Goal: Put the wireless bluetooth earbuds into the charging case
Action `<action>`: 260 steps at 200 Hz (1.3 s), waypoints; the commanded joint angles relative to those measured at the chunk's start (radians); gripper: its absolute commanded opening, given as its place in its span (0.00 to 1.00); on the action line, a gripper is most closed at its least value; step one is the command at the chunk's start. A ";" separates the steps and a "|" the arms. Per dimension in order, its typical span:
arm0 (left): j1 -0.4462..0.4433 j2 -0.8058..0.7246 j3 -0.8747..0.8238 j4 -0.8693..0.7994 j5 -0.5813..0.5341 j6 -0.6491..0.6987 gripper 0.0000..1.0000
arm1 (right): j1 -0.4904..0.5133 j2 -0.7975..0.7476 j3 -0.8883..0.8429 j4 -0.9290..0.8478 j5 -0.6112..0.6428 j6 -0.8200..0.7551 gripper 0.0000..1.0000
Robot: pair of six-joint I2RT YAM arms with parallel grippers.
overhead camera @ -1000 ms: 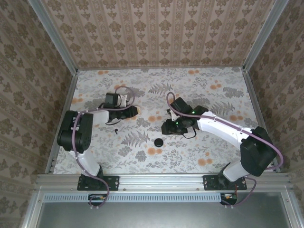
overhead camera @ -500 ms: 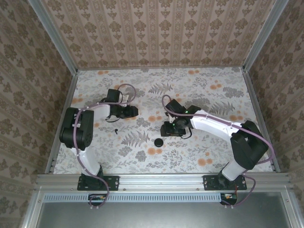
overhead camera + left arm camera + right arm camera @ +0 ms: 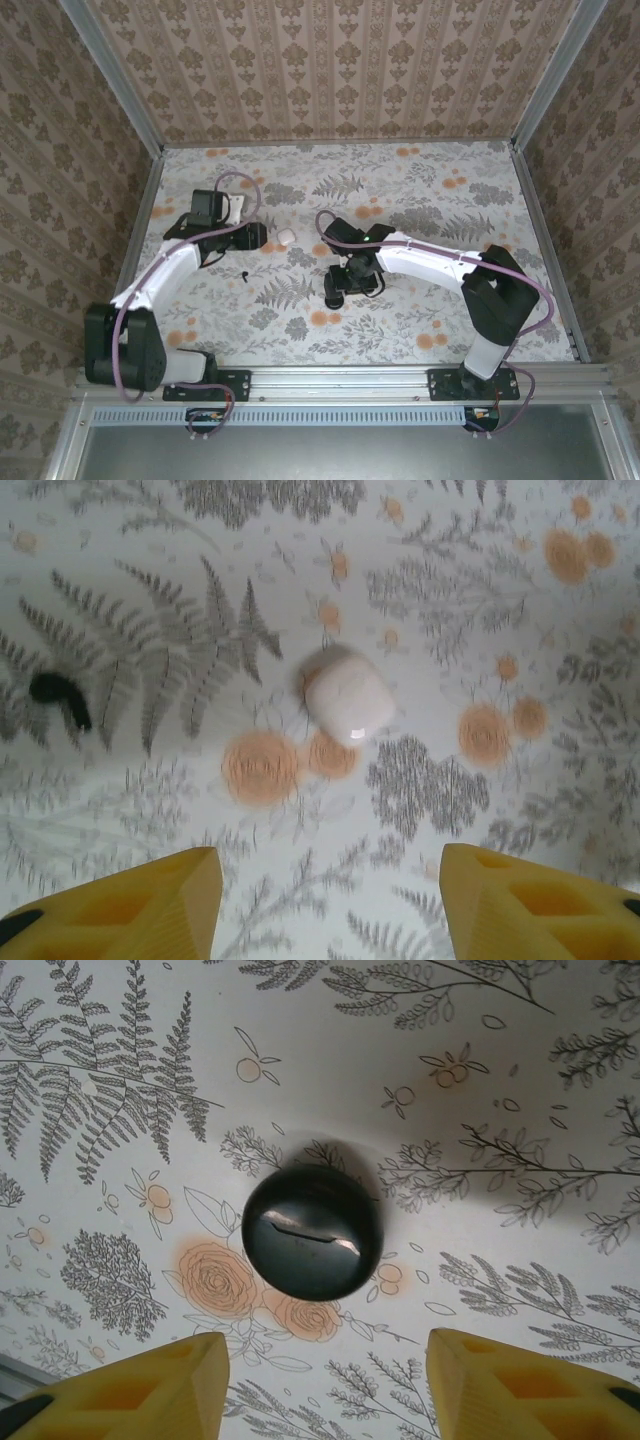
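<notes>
Shows small white rounded-square plastic charging case (image 3: 348, 702) lying shut left of the floral table's (image 3: 440, 200) centre, contents hidden. Sets left gripper (image 3: 325, 900) just short of it, yellow fingers (image 3: 130, 900) spread and empty, backing away after opening. Poises right gripper (image 3: 325, 1390), fingers likewise apart, over glossy round black disc (image 3: 312, 1232) near centre.

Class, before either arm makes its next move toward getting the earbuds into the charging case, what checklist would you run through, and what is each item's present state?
1. Left end effector open: ok, jaws stand apart.
2. Charging case lying free on the table, ahead of the left end effector, untouched: ok.
3. Right end effector open: ok, jaws stand apart.
4. Right end effector lined up on a task item: ok, it hangs above the black round disc.
5. Charging case opened for loading: not ok, it lies shut.
6. Earbuds located: partly, one black earbud lies on the table.
</notes>
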 commanded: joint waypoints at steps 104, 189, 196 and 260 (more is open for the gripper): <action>-0.048 -0.296 -0.242 0.013 0.026 -0.123 0.59 | 0.087 0.225 0.160 -0.111 0.141 0.055 0.70; -0.100 -0.288 -0.289 0.086 0.038 -0.159 0.60 | 0.087 0.304 0.196 -0.129 0.163 0.051 0.65; -0.106 -0.289 -0.291 0.088 0.036 -0.159 0.60 | 0.087 0.308 0.198 -0.128 0.165 0.050 0.64; -0.154 -0.329 -0.331 0.177 0.080 -0.157 0.59 | 0.084 0.264 0.188 -0.114 0.172 0.054 0.51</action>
